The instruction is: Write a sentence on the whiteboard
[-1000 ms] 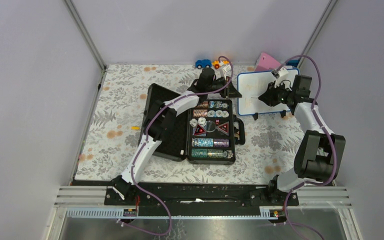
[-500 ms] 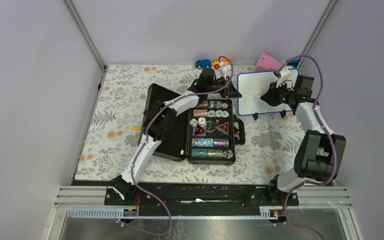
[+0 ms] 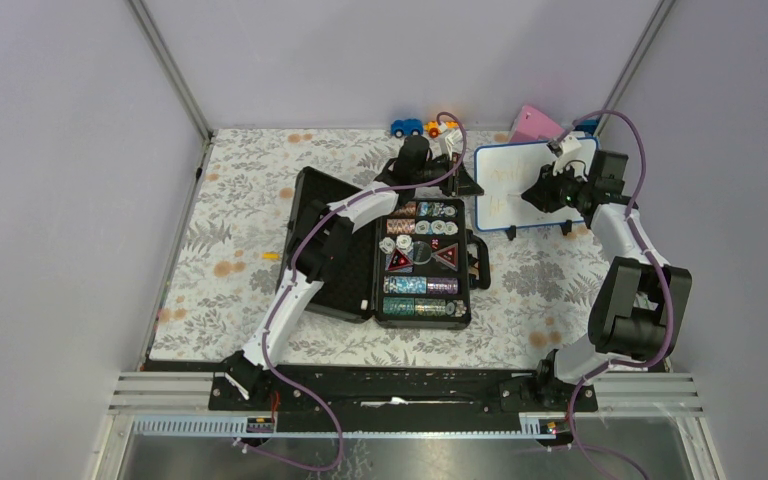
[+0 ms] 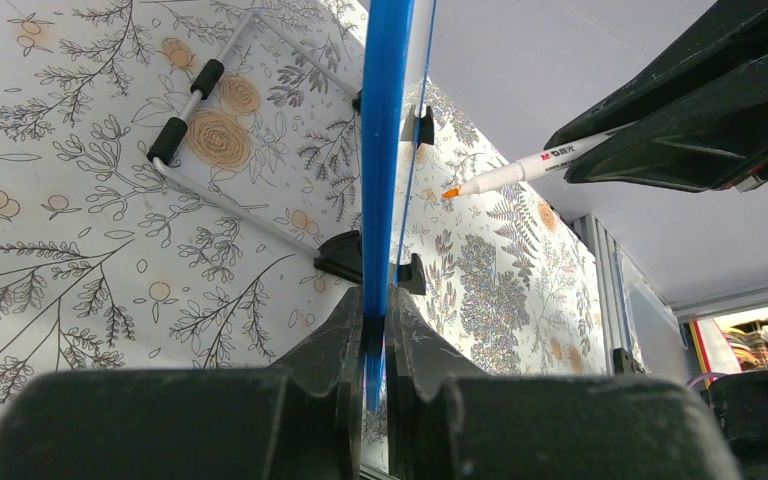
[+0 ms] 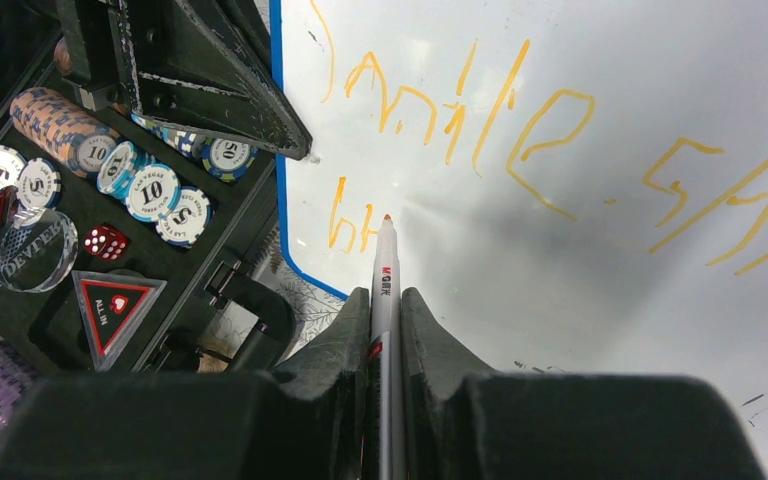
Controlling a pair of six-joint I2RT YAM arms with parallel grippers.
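The whiteboard (image 3: 505,195) stands upright at the back right, blue-framed, with black feet. My left gripper (image 4: 375,310) is shut on its blue frame (image 4: 380,150) at the left edge. Orange handwriting, the sentence (image 5: 520,110), runs across the top of the whiteboard (image 5: 610,250), and a short second line (image 5: 350,220) starts lower left. My right gripper (image 5: 385,300) is shut on a white marker (image 5: 384,270). The marker's orange tip is at the board face, just right of the second line. From the left wrist, the marker (image 4: 520,172) points at the board.
An open black case of poker chips (image 3: 420,260) lies just left of the board, under the left arm. Toy cars (image 3: 407,127) and a pink wedge (image 3: 530,122) sit at the back edge. A wire stand (image 4: 200,130) lies behind the board.
My right gripper and the marker have shifted slightly to the right along the board. The left gripper and the board have stayed still.
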